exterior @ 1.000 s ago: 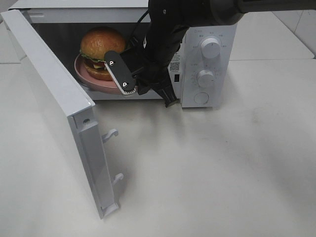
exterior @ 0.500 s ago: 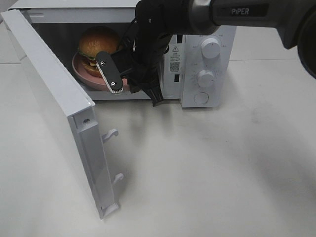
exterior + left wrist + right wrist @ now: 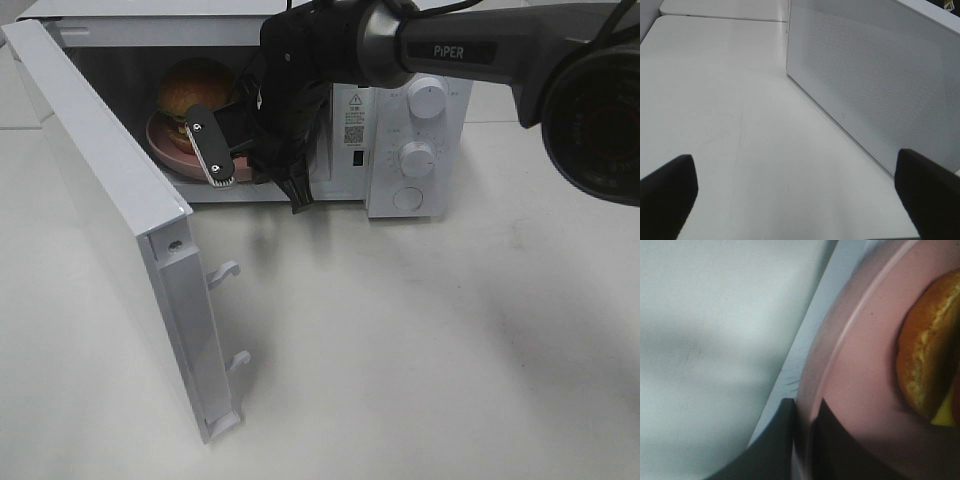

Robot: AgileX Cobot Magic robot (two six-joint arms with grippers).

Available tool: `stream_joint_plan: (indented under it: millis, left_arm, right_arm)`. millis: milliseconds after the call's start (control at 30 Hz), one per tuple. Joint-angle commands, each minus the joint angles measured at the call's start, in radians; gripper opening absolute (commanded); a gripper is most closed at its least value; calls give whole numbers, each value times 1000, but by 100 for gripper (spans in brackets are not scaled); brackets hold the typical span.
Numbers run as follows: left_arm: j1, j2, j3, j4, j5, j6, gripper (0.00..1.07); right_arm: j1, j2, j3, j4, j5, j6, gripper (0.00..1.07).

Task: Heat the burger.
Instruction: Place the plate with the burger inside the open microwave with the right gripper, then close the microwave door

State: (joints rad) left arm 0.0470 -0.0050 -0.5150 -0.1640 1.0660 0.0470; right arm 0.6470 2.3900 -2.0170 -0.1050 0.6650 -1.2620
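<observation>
While the right end effector pinches plate rim, its arm half-hides burger; left end effector gapes wide.

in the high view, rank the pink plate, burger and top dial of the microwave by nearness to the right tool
1. pink plate: its front rim is pinched in the right tool.
2. burger: on the plate, just behind the tool.
3. top dial: on the microwave front, well off to the right.
</observation>
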Motion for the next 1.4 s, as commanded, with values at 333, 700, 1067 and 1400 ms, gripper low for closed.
stream_joint_plan:
  millis: [333,700,1067,1400]
  left_arm:
    - [0,-15,0,15,5,0,100]
    - [0,-15,0,15,5,0,100]
    - [0,-15,0,14,5,0,100]
    - [0,-15,0,14,5,0,100]
  right_arm:
    - [-1,13,-24,-32,-79,98,42]
    - [2,-3,-22,-23,-42,183,55]
    - [2,-65,70,-21,-64,270,80]
    - [2,-199,318,-24,-196,267,77]
